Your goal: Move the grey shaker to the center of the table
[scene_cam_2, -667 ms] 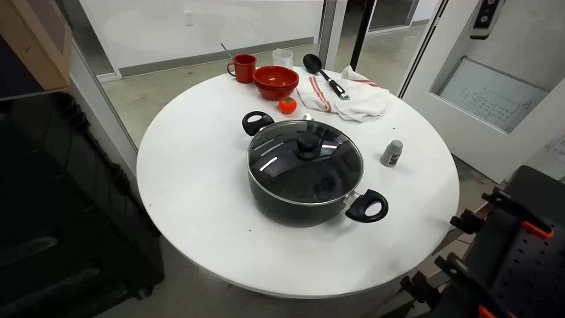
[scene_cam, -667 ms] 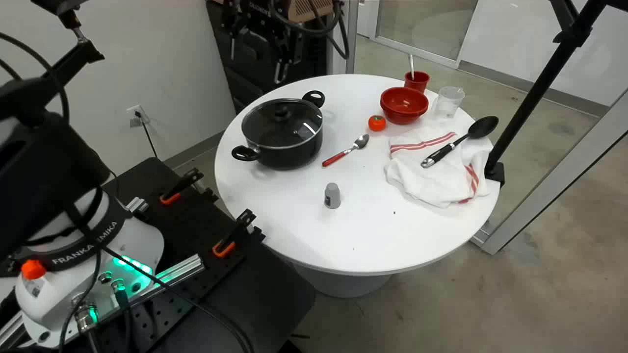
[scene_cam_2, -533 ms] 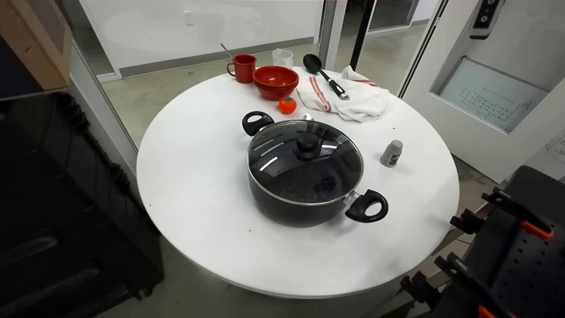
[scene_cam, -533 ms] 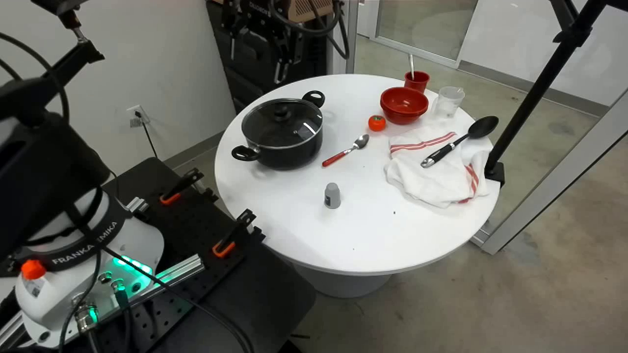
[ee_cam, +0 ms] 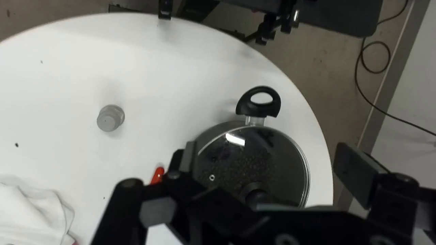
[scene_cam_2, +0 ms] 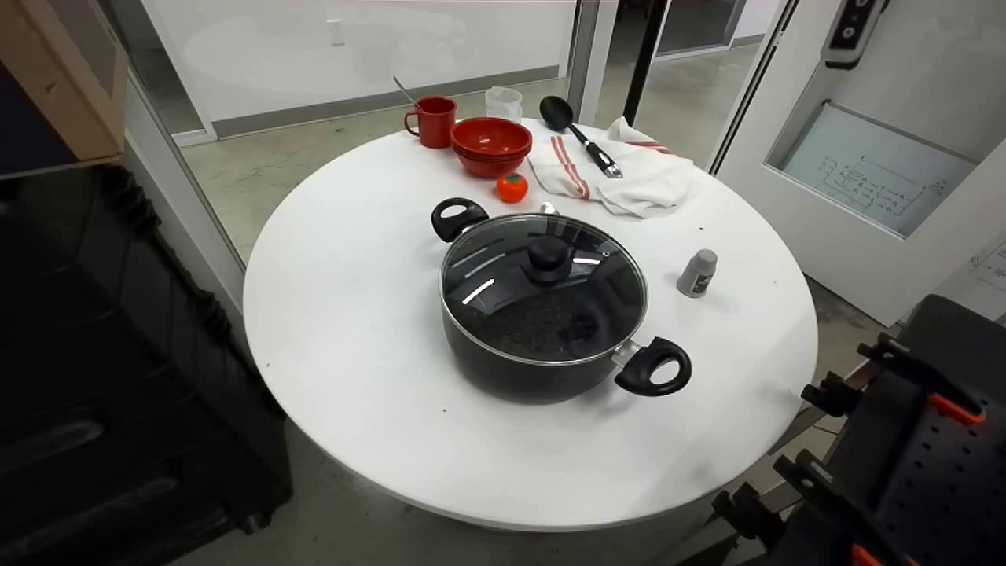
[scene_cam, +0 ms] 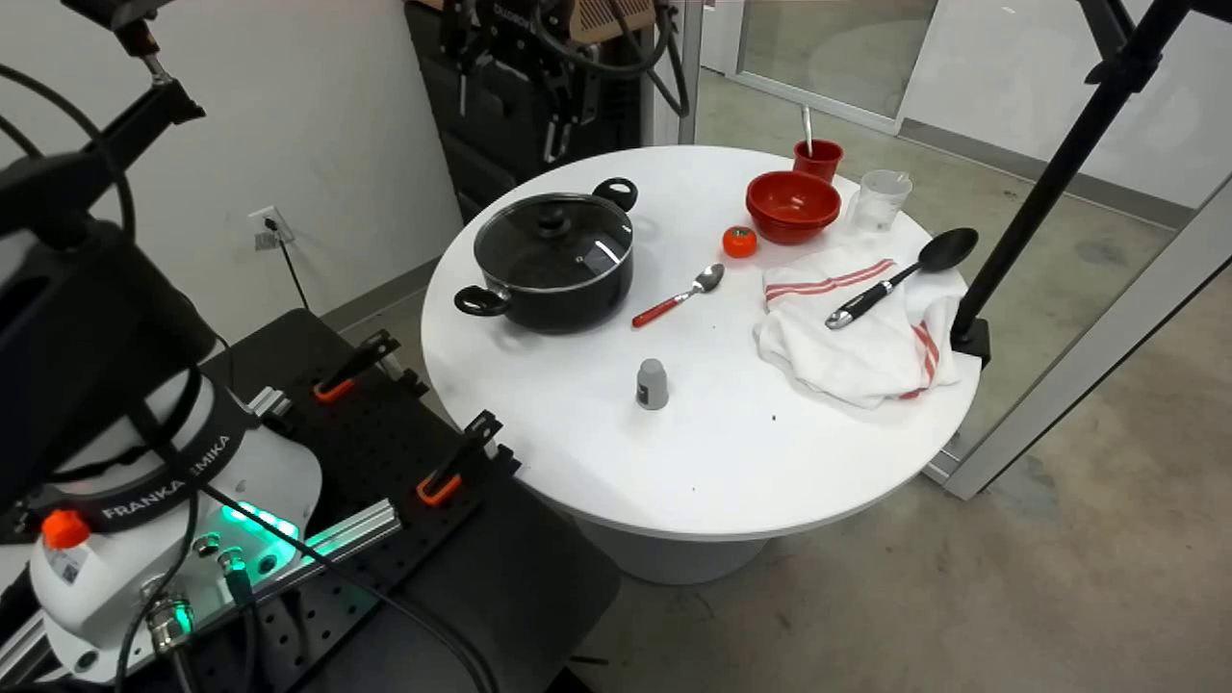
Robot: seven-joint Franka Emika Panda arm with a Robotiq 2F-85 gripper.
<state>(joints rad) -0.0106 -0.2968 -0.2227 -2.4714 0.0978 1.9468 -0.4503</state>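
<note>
On the white table (scene_cam: 712,462), grey shaker (scene_cam: 652,387) upright, black pot (scene_cam: 558,289) nearby, claw (ee_cam: 270,165) spread wide, higher up

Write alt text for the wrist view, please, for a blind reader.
A grey round-topped shaker stands on a round white table, left of a black pot with a see-through lid; an open black two-fingered gripper spans the foreground.

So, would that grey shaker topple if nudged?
The grey shaker stands upright, taller than wide, so a high push might tip it. Its rounded sides could let it roll afterwards. The table looks smooth, so a low nudge may slide it.
</note>
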